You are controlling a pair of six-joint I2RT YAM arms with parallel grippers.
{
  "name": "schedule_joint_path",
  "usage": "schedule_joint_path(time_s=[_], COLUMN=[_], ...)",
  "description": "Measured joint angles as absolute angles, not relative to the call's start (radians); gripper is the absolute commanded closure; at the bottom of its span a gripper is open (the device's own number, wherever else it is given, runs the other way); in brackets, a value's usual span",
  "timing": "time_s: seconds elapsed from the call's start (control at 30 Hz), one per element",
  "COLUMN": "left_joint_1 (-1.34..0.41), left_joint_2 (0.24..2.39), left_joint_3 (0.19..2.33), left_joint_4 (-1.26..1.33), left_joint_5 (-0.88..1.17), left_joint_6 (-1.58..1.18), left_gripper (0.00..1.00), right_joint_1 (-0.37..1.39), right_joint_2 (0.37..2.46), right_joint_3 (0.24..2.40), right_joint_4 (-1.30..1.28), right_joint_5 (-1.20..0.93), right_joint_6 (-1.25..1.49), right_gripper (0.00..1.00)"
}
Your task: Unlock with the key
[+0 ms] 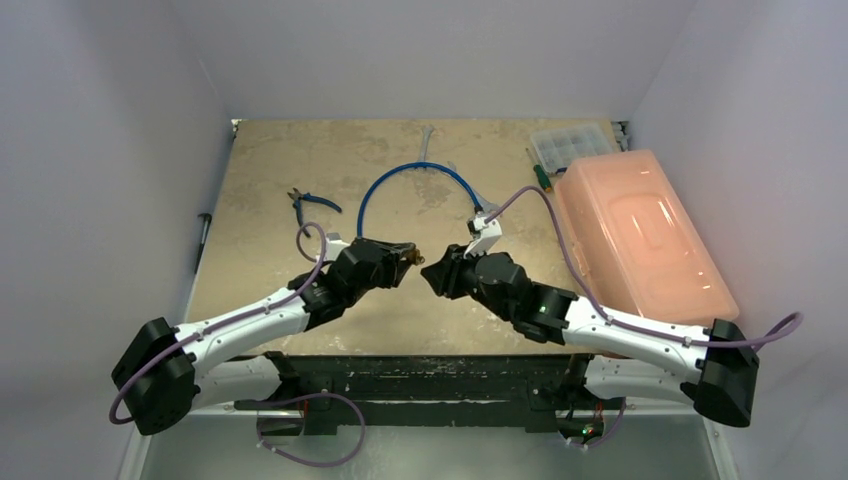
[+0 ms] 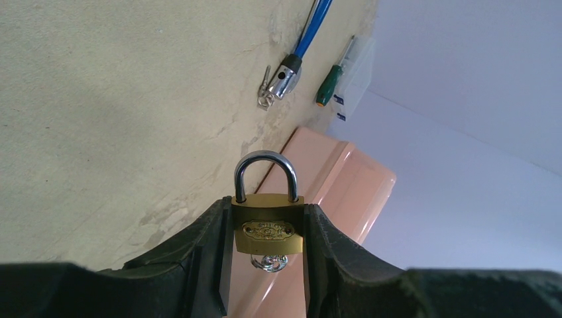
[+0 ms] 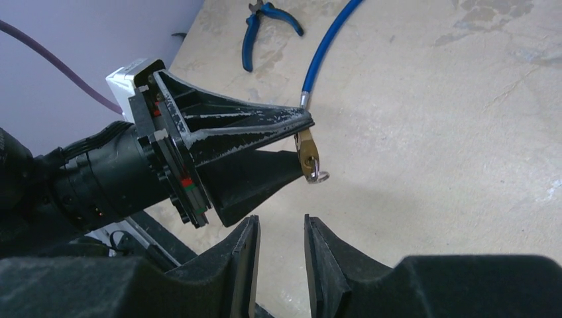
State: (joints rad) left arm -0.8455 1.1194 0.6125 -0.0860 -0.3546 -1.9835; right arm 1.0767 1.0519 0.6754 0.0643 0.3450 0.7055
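Observation:
My left gripper (image 2: 267, 213) is shut on the small brass padlock (image 2: 267, 227), gripping its body by the sides and holding it above the table. The silver shackle (image 2: 265, 165) stands up with both legs in the body. The tiny silvery key (image 2: 270, 263) sticks out of the padlock's underside. In the right wrist view the padlock (image 3: 306, 154) and the key (image 3: 321, 176) hang at the tip of the left gripper's fingers (image 3: 252, 126). My right gripper (image 3: 281, 228) is open and empty, a little short of the key. In the top view the two grippers (image 1: 405, 255) (image 1: 432, 272) face each other.
A blue cable (image 1: 415, 172) loops at the back middle, with its metal end (image 2: 285, 74) on the table. Blue pliers (image 1: 312, 203) lie back left. A pink lidded box (image 1: 640, 235), a clear organiser (image 1: 570, 145) and a green screwdriver (image 1: 540, 172) are at the right. A wrench (image 1: 426, 140) lies at the back.

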Motion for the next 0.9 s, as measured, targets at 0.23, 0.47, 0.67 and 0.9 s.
schedule_joint_path(time_s=[0.23,0.47,0.67,0.9], left_joint_1=[-0.846,-0.846,-0.846,-0.846], left_joint_2=[1.141,1.148,1.158,1.170], left_joint_3=[0.628,0.634,0.638,0.642], left_joint_4=[-0.085,-0.084,-0.083,-0.084], left_joint_5=[-0.340,-0.333,-0.325,-0.318], left_joint_6=[-1.948,-1.925,-1.916,-1.907], left_gripper=[1.00,1.00,1.00,1.00], right_joint_1=[1.046,1.012,0.992,0.986], right_joint_2=[1.101,1.133,1.145,1.169], right_joint_3=[0.694,0.694,0.694,0.694], right_joint_4=[0.067,0.076,0.100,0.120], right_joint_5=[0.341,0.318,0.294,0.270], right_joint_6=[0.683,0.660,0.651,0.649], right_gripper=[0.63,0.65,0.69,0.78])
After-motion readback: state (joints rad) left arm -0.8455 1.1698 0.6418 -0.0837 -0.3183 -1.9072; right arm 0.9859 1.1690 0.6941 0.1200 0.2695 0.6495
